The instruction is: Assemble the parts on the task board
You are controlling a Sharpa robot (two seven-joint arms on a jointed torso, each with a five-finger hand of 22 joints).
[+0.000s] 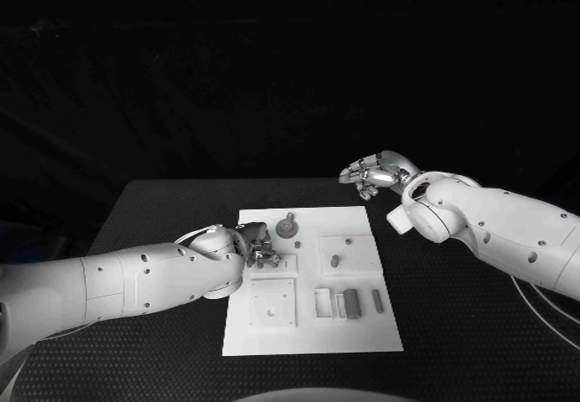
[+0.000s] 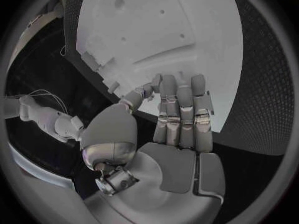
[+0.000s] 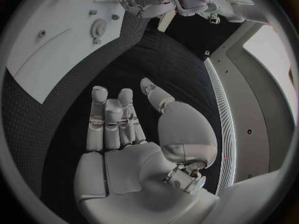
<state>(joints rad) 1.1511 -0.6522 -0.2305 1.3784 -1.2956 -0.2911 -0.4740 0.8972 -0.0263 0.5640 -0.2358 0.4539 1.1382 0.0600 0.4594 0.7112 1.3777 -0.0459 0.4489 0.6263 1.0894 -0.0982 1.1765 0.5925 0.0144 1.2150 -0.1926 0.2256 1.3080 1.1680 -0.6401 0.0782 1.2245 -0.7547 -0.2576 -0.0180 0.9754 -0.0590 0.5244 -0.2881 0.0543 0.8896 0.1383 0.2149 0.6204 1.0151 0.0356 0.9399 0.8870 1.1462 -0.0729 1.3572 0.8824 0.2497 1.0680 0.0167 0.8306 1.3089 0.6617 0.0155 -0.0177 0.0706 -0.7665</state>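
Wrist views show each robot hand, left (image 2: 177, 129) and right (image 3: 127, 134), flat-fingered, holding nothing.

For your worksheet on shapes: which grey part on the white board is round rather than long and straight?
The round part at the board's far end; the bars near the front edge are straight.

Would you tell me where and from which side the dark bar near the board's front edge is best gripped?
Grip the dark bar across its two long sides at mid-length, coming straight down from above. It lies flat on the task board, with pale pieces close on its left side, so a narrow pinch probably suits.
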